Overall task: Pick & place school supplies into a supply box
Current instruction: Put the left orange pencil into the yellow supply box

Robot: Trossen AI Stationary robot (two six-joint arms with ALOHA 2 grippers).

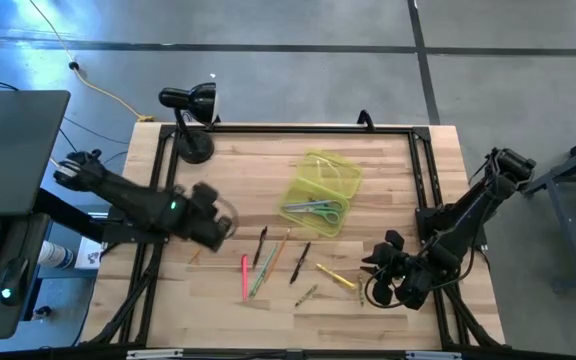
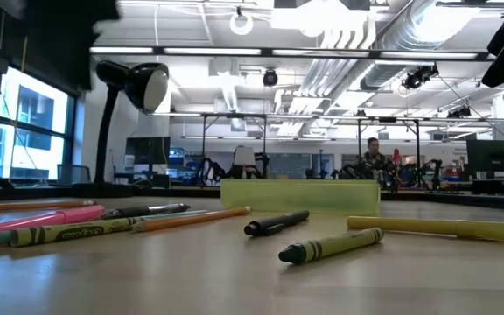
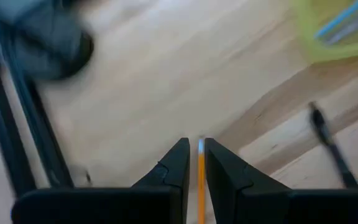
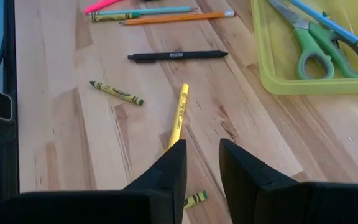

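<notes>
The supply box (image 1: 320, 190) is a yellow-green translucent case lying open mid-table, with green-handled scissors (image 4: 312, 50) and a blue pen inside. Pens, pencils and crayons lie loose on the wood in front of it: a pink pen (image 1: 245, 278), an orange pencil (image 1: 278, 255), two black pens (image 1: 301, 262), a yellow pen (image 4: 179, 115) and a green crayon (image 4: 117, 92). My left gripper (image 1: 216, 225) hangs above the table's left part, part open and empty, over another orange pencil (image 3: 201, 171). My right gripper (image 4: 202, 158) stands open above the near end of the yellow pen, holding nothing. My left gripper holds nothing; the orange pencil shows between its two fingers (image 3: 178, 168). The pencil lies in line with the fingers, not across them, and its end (image 3: 201, 144) shows right at the fingertips. The gripper slants downward and the pencil lies on the table.
A black desk lamp (image 1: 190, 115) stands at the far left corner. A black frame rail (image 1: 423, 170) runs along the table's edges. A short crayon bit (image 4: 194, 199) lies under my right gripper. Bare wood lies between the lamp and the box.
</notes>
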